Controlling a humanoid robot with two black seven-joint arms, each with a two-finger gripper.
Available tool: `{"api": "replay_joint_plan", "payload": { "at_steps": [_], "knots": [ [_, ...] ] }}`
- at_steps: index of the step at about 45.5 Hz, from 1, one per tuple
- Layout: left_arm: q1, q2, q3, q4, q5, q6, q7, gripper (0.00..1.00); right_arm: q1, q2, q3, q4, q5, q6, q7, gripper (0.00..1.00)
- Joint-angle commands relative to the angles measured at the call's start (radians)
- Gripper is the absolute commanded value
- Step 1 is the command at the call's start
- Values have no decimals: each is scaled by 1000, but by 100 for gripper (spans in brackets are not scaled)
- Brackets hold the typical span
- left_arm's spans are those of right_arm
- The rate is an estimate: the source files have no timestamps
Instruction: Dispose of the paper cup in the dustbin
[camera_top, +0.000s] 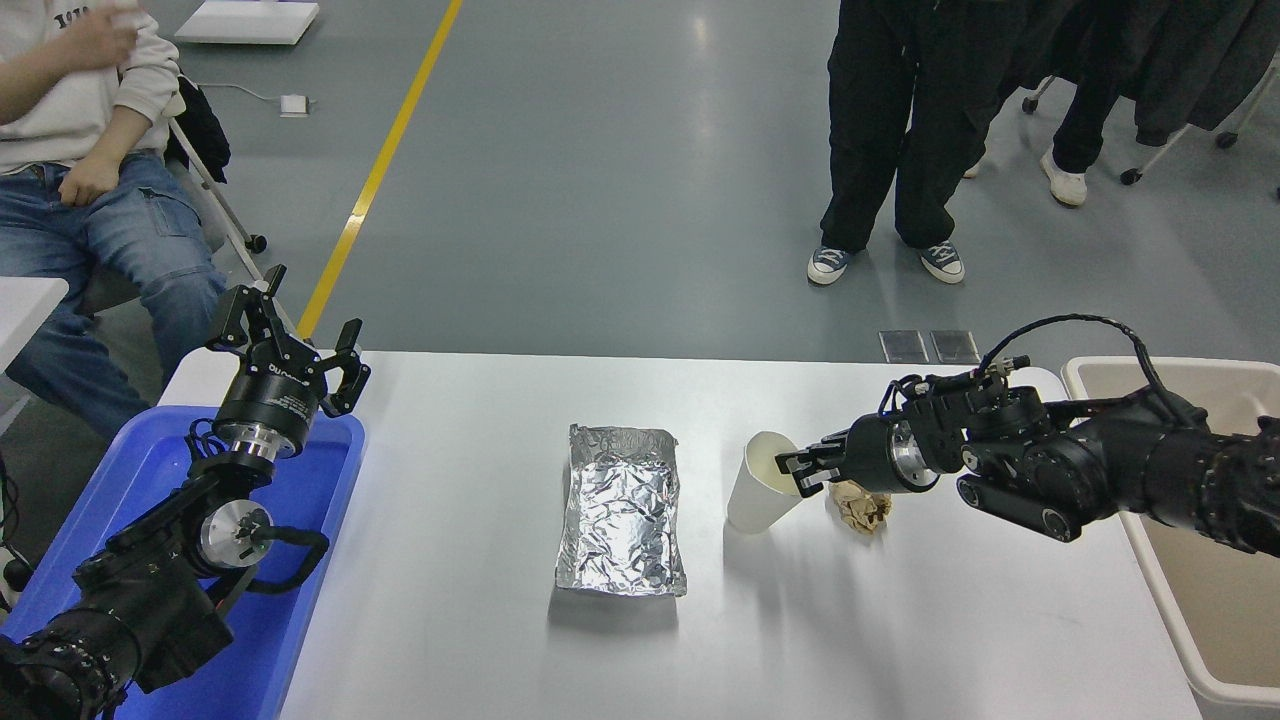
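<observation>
The white paper cup (755, 490) is right of the table's middle, tilted to the right and raised a little off the table. My right gripper (797, 470) is shut on the cup's right rim, one finger inside the mouth. The beige dustbin (1100, 375) stands off the table's right edge, behind my right arm. My left gripper (290, 340) is parked open above the blue tray at the lower left.
A silver foil tray (622, 510) lies left of the cup. A crumpled brown paper ball (862, 507) sits just under my right gripper. The blue tray (150, 460) is at the left edge. People stand and sit beyond the table's far side.
</observation>
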Motion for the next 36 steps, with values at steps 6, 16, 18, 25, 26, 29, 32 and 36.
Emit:
{"api": "replay_joint_plan", "payload": {
  "at_steps": [6,16,18,25,26,29,32,36],
  "knots": [
    [1,3,-1,0,-1,-6,0,100,181,-161,-20,193,8,18,5,0],
    [2,4,-1,0,-1,-6,0,100,382,-291,-96,345,43,50,5,0],
    [2,4,-1,0,1,-6,-1,100,415,-313,-104,368,49,58,5,0],
    [1,4,-1,0,-1,-6,0,100,507,-369,-132,406,52,77,5,0],
    [2,4,-1,0,-1,-6,0,100,514,-377,-133,410,52,78,5,0],
    [2,4,-1,0,-1,-6,0,100,524,-401,-135,411,51,78,5,0],
    [2,4,-1,0,-1,-6,0,100,532,-428,-135,410,52,78,5,0],
    [2,6,-1,0,-1,-6,0,100,534,-474,-126,403,54,78,5,0]
  ]
}}
